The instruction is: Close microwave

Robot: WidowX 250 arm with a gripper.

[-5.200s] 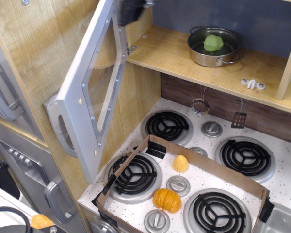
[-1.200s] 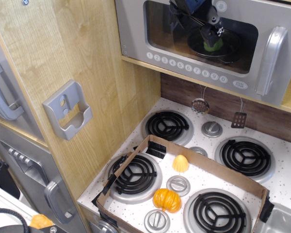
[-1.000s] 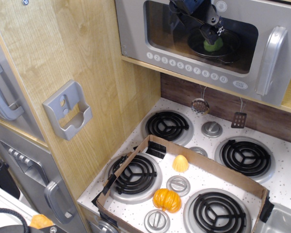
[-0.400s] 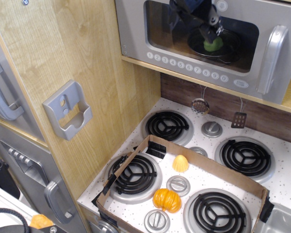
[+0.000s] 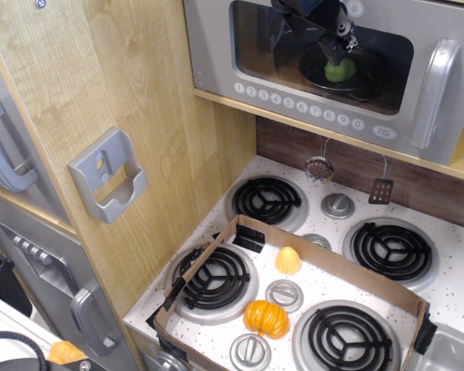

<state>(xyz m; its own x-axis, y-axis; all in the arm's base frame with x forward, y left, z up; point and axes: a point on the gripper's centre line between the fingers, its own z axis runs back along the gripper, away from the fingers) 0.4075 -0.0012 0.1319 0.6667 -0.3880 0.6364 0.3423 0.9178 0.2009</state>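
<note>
One job, and from my seat it looks done: the microwave (image 5: 332, 69) sits at the top of the play kitchen, above the stove burners (image 5: 267, 199), with its grey door flat against the compartment. Nothing seems left but backing the arm away. My end effector (image 5: 332, 39) is dark and high against the door window, in front of the pot with the green thing (image 5: 340, 71) inside; whether it is released or clenched I cannot tell.

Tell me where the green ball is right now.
The round green ball sits in a silver metal pot behind the clear window of the grey toy microwave door, at the top of the view, above the number buttons.
</note>
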